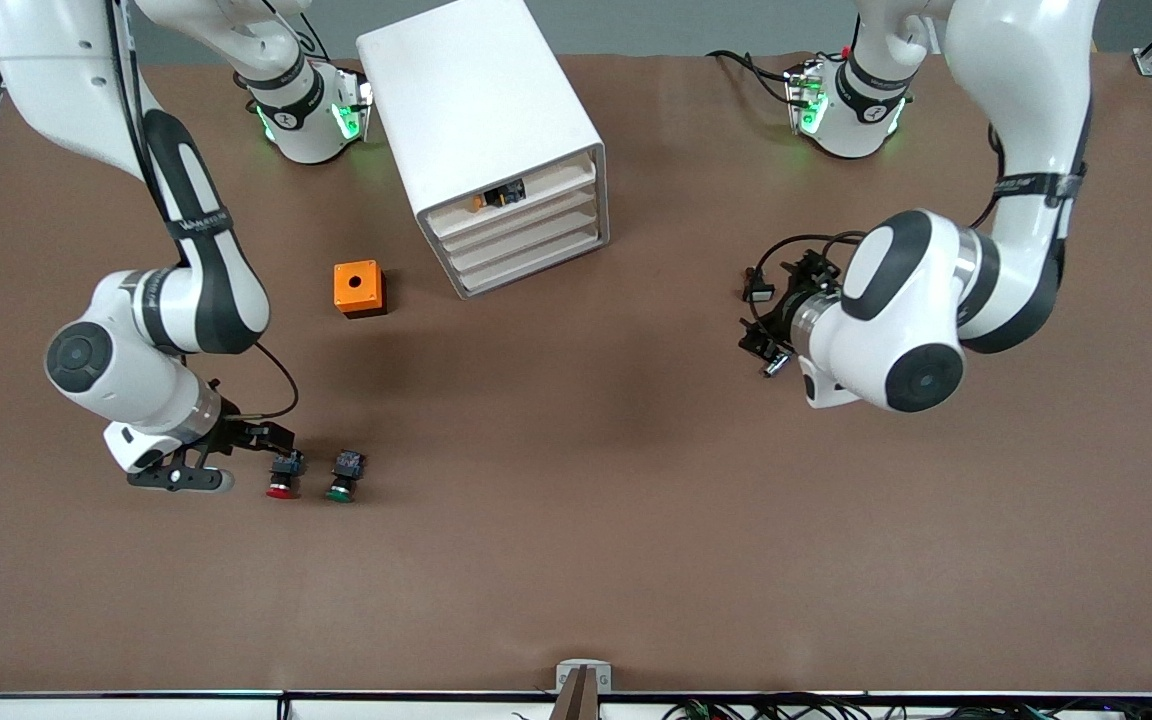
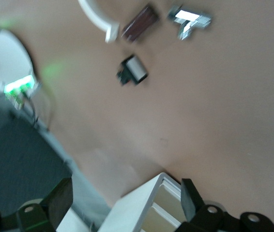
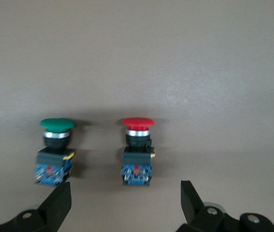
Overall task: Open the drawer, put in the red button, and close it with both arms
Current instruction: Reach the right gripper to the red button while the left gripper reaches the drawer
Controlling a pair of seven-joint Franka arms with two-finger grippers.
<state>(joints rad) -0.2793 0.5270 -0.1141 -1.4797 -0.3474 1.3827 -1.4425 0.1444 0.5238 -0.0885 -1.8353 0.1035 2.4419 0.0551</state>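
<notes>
The red button (image 1: 283, 475) lies on its side on the brown table near the right arm's end, its red cap pointing toward the front camera. My right gripper (image 1: 234, 458) is low beside it and open. In the right wrist view the red button (image 3: 138, 150) sits just ahead of the gap of the right gripper (image 3: 126, 203), untouched. The drawer (image 1: 528, 217), second tier from the top of the white cabinet (image 1: 481, 110), is shut. My left gripper (image 1: 760, 320) hangs open and empty over the table toward the left arm's end, facing the cabinet (image 2: 142, 208).
A green-capped twin button (image 1: 343, 478) (image 3: 55, 150) lies right beside the red one, on the side away from my right gripper. An orange box (image 1: 359, 288) sits between the buttons and the cabinet. The cabinet's top tier shows an orange-black part (image 1: 498, 197).
</notes>
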